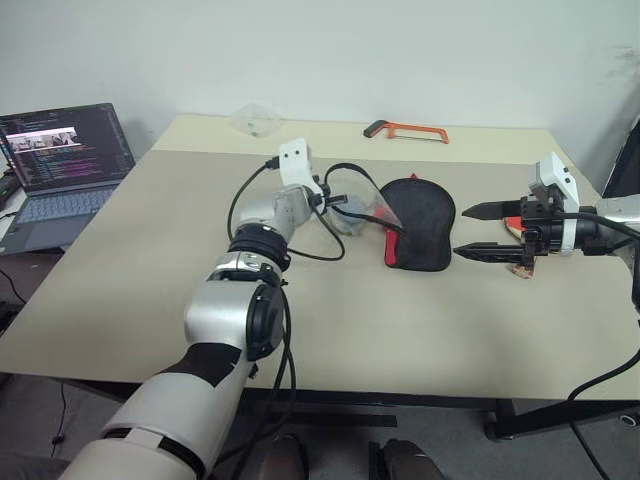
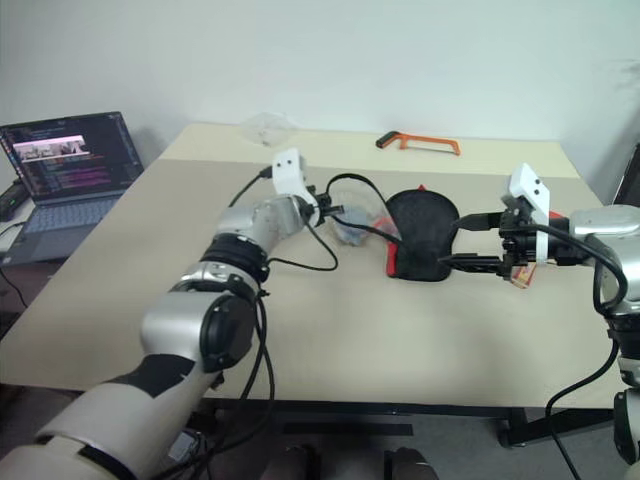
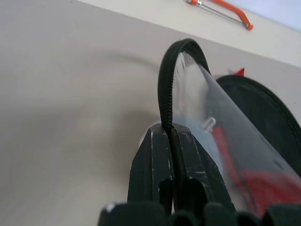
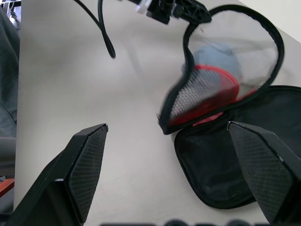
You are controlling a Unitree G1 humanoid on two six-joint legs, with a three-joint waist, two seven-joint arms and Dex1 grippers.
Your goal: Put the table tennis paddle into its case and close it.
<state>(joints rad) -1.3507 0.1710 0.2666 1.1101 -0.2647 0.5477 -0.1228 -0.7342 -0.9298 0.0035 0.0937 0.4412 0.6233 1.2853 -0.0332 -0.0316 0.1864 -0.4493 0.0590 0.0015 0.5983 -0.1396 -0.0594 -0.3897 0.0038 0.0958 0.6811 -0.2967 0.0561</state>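
Note:
The case (image 1: 420,225) lies open in the middle of the table, its black lining facing up with nothing on it. Its see-through mesh flap (image 4: 216,80) is held up on edge. My left gripper (image 3: 170,136) is shut on that flap's zipper rim, just left of the black half. My right gripper (image 1: 463,231) hovers open to the right of the case, pointing at it, with nothing between its fingers. A small red and light wooden piece (image 1: 521,268) shows under the right hand; I cannot tell whether it is the table tennis paddle.
An orange hacksaw (image 1: 408,130) and a clear plastic item (image 1: 255,120) lie near the table's far edge. An open laptop (image 1: 65,160) stands off the table's left side. A black cable (image 1: 300,250) loops on the table by my left wrist.

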